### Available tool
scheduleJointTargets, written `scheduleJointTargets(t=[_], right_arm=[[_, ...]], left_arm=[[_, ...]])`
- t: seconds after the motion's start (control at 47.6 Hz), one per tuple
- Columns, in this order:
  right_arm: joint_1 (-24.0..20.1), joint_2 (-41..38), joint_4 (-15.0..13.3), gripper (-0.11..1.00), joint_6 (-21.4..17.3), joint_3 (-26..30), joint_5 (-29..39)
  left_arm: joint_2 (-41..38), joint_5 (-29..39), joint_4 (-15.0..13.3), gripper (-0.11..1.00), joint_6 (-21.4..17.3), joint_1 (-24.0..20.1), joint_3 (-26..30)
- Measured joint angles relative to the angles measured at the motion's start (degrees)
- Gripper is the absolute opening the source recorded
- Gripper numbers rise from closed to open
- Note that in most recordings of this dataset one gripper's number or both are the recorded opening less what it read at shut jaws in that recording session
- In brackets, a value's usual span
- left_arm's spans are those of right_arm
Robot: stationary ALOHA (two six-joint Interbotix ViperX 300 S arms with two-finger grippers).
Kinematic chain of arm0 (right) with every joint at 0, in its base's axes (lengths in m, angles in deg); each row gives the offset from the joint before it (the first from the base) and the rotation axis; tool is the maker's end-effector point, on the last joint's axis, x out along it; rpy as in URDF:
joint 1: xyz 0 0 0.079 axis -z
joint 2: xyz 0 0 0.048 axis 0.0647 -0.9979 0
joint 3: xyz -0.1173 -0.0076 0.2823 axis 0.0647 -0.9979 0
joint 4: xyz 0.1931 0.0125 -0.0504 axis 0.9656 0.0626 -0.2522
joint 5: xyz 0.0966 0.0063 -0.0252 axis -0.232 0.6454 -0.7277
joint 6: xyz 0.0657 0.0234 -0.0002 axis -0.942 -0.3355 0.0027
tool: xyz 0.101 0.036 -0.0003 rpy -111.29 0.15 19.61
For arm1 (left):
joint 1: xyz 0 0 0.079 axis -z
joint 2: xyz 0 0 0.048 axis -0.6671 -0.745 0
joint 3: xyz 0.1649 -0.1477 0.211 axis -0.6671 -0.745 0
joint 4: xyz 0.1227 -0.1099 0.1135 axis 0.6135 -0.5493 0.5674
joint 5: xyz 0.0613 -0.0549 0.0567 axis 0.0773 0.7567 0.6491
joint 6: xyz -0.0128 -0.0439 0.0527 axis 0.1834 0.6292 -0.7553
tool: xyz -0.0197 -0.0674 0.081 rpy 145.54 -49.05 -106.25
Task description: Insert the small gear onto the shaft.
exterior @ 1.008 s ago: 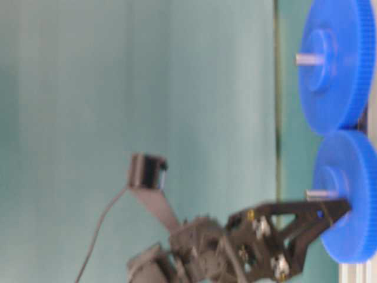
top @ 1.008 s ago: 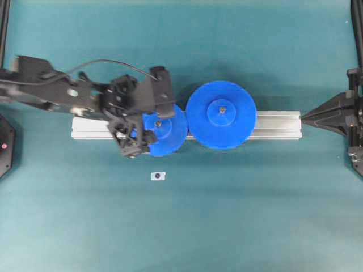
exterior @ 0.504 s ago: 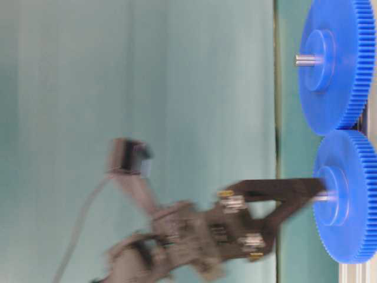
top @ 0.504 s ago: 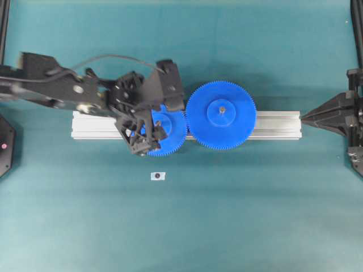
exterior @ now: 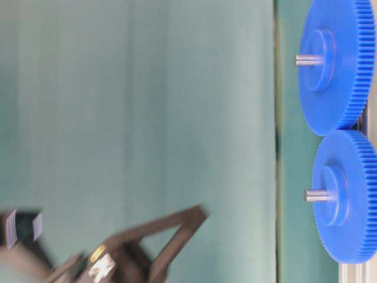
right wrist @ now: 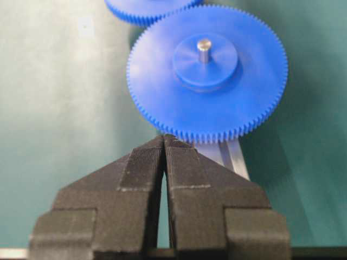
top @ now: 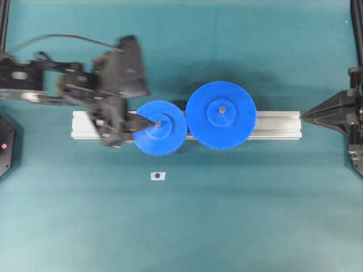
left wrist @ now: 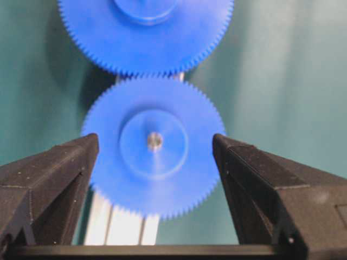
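The small gear (top: pixel 160 128) sits seated on the shaft (left wrist: pixel 154 141), meshed beside the larger gear (top: pixel 221 115). The left gripper (left wrist: pixel 154 157) has withdrawn upward, jaws wide and empty (release complete). The right gripper (right wrist: pixel 164 143) rests closed.

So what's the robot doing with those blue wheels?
The small blue plastic gear already sits on its thin metal pin, teeth meeting the bigger blue gear on the silver rail. The left tool is open and holds nothing. The right tool is shut, off to the side.
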Motion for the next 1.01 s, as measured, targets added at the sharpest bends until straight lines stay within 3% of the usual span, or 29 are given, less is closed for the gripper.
scheduleJointTargets(t=[0.546,1.008], right_arm=[[0.0,1.05,0.0,0.07,-0.09,-0.62,0.0],[0.7,4.83,0.0,0.07,-0.09,-2.81,-0.35]], left_arm=[[22.06,0.0,0.0,0.84,-0.26,2.46,-13.27],[31.64,0.53,0.0,0.84,-0.26,4.22,-19.78]])
